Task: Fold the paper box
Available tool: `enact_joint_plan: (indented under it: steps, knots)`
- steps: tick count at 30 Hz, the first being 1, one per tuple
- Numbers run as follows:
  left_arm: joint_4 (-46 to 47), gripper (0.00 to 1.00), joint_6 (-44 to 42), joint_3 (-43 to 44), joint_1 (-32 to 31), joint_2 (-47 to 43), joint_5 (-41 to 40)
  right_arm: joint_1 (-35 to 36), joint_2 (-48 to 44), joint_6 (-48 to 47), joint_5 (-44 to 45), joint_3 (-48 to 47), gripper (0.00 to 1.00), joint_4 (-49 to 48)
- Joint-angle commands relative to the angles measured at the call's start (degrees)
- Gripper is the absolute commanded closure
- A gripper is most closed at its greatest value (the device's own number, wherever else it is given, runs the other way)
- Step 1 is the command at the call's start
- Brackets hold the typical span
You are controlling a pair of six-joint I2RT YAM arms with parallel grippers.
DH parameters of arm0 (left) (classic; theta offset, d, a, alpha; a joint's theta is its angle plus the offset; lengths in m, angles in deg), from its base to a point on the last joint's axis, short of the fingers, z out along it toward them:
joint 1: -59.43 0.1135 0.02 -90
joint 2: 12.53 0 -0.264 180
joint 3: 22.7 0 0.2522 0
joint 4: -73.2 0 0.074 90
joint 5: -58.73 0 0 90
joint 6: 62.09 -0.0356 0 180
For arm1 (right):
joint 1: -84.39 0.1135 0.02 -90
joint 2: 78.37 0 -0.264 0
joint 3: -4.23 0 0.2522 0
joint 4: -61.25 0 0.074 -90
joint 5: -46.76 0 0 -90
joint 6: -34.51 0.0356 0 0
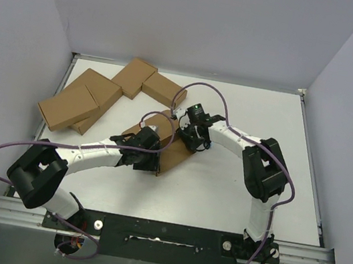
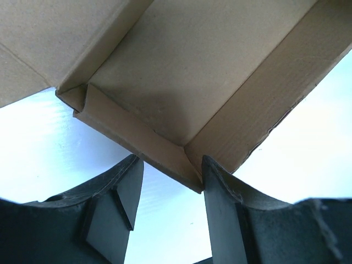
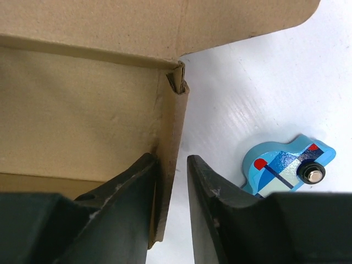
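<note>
While the paper box (image 1: 175, 159) sits half-folded near the middle of the counter (image 1: 233, 196), the right pincer (image 3: 170, 158) straddles one side wall by a corner. Its inner finger touches the cardboard and the outer one is just off it, so it's narrow but not clamped. The left pincer (image 2: 170, 165) is moderately wide around another corner, with one finger touching. A blue toy car (image 3: 286, 165) lies near the right pincer.
</note>
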Motion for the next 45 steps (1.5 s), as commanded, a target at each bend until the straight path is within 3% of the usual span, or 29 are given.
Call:
enact_joint_plan:
  steps: [1, 9, 16, 26, 36, 45]
  knots:
    - [1.2, 0.55, -0.6, 1.4, -0.2, 0.8, -0.5, -0.3, -0.3, -0.9, -1.9, -2.2, 0.67, -0.7]
    - [0.3, 0.53, -0.9, 1.8, -0.2, 0.2, -1.2, -1.0, -3.7, -1.4, -6.9, -1.8, 0.55, -0.3]
    - [-0.9, 0.42, -1.1, 2.2, -0.2, -1.4, -2.7, -1.9, -5.4, -2.5, -9.6, -2.5, 0.46, 0.9]
    - [-1.4, 0.35, -1.2, 2.3, -0.2, -5.3, -4.2, -3.6, -9.2, -6.0, -16.7, -3.0, 0.35, 2.2]
    - [-0.2, 0.31, -3.1, -0.3, -0.1, -15.7, -7.3, -14.4, -9.9, -8.2, -24.4, -6.5, 0.29, 4.6]
    - [2.2, 0.29, -3.7, -7.6, 0.7, -27.3, -9.5, -17.2, -4.2, -7.9, -16.3, -7.5, 0.18, 5.7]
